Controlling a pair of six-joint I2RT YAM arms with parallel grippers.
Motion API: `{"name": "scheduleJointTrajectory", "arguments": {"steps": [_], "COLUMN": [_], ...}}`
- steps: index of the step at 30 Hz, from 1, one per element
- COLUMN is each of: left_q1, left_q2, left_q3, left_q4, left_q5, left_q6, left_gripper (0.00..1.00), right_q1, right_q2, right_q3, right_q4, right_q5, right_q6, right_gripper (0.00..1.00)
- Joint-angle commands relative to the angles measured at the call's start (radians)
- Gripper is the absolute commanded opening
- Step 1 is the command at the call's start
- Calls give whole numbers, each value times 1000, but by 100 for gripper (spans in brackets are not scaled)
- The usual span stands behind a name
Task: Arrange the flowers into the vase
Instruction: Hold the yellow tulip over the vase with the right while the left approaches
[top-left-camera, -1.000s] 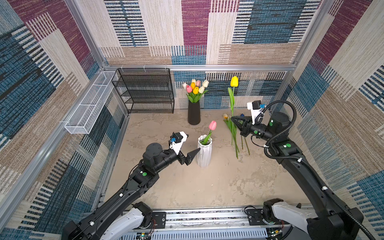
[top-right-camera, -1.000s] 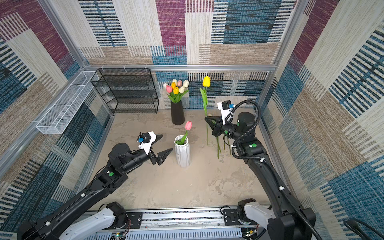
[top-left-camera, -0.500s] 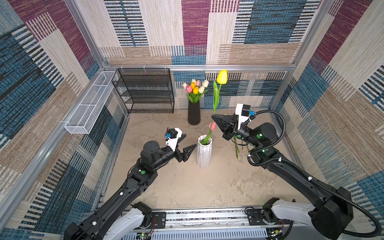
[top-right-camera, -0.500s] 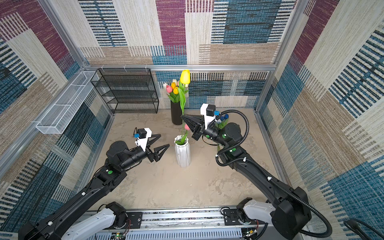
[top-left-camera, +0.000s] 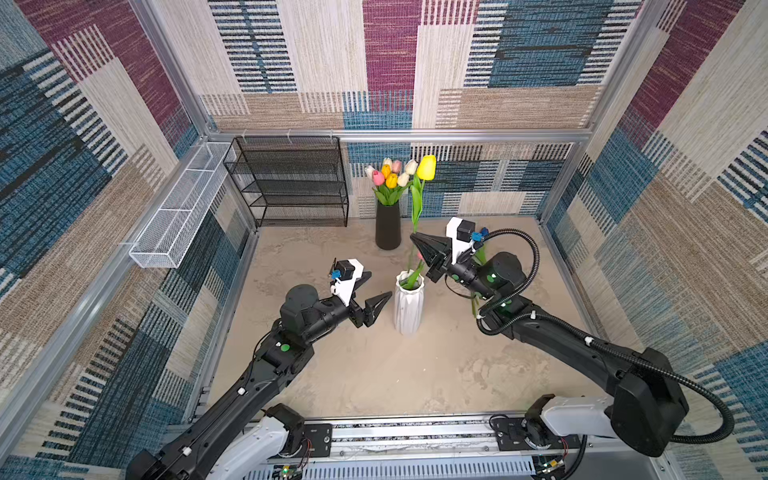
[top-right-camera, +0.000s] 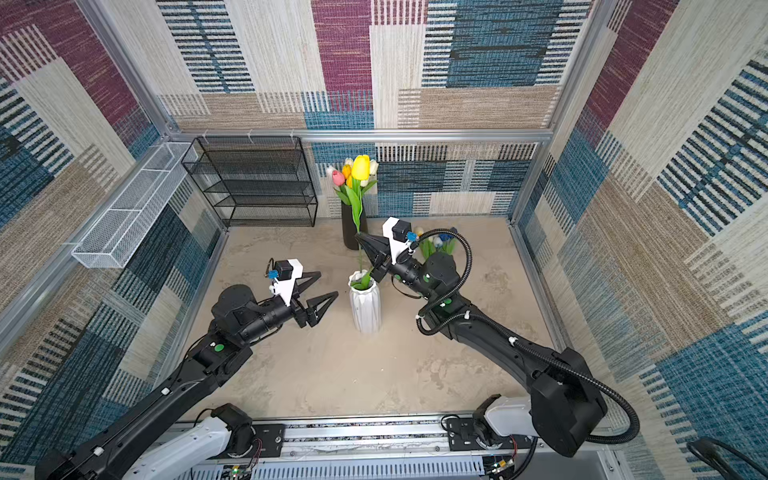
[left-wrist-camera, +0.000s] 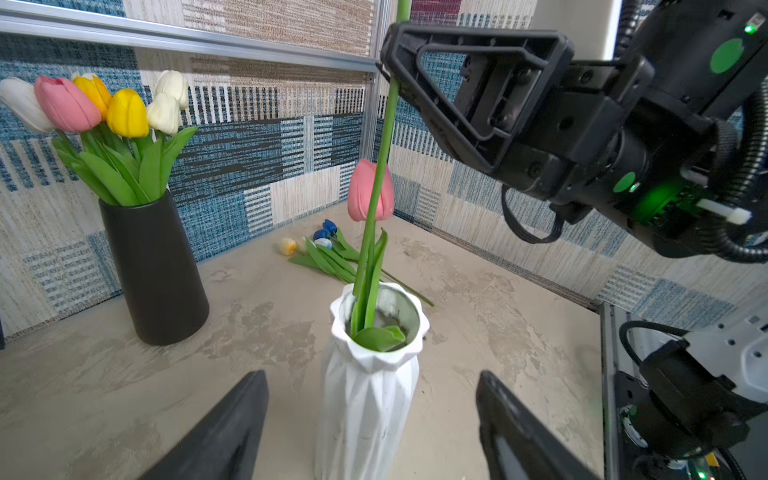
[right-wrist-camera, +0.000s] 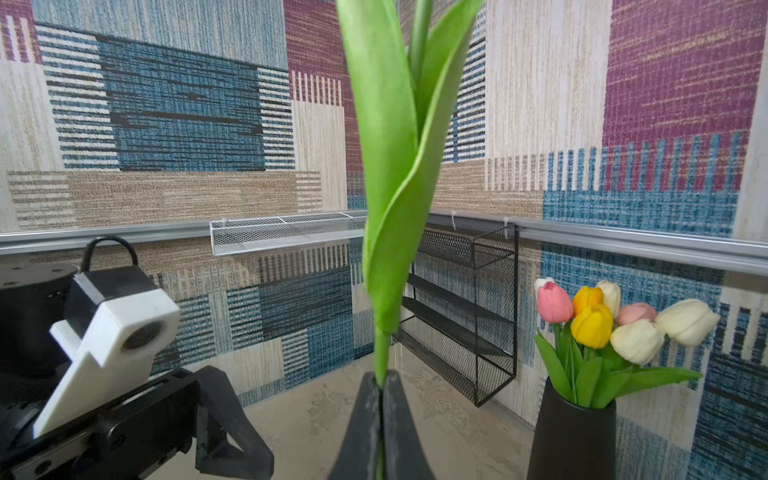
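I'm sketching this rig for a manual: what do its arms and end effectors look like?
Left arm and right arm: black, white base segments, green dots; a ribbed black hose on the right one. Left end effector and right end effector: black triangular fingers, white camera mounts.

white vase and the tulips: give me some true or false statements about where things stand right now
The right gripper is shut on the stem of the yellow tulip. True.
The white vase is empty. False: a pink tulip stands in it.
The left gripper grips the white vase. False: it is open beside it, holding nothing.
Some loose tulips lie on the table. True.
The black vase lies on its side. False: it stands upright.
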Motion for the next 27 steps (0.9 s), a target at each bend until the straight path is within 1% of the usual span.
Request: {"name": "scheduleJointTrajectory", "arguments": {"steps": [1, 10, 15, 19, 22, 25, 27], "left_q1": [2, 2, 2, 2, 2, 2, 2], "left_q2": [-3, 4, 16, 28, 35, 38, 32], "left_q3": [-12, -18, -17, -21, -17, -10, 0], "left_q4": [28, 48, 54, 80, 92, 90, 71], "left_q5": [11, 8, 7, 8, 16, 18, 22], "left_q6": [-13, -16, -12, -13, -11, -5, 6], "left_gripper": [82, 82, 82, 82, 82, 82, 82], "right_q1": [2, 5, 9, 9, 10, 11, 10], "right_q2": [4, -4, 1, 7, 18, 24, 11], "right_q3": [-16, -106, -122, -127, -142, -149, -171], "right_q4": [-3, 34, 21, 17, 52, 60, 83], "right_q5": [22, 16, -21, -32, -52, -52, -47], "right_q6": [-14, -39, -80, -88, -82, -83, -86], "right_gripper": [0, 0, 0, 6, 10, 20, 19]}}
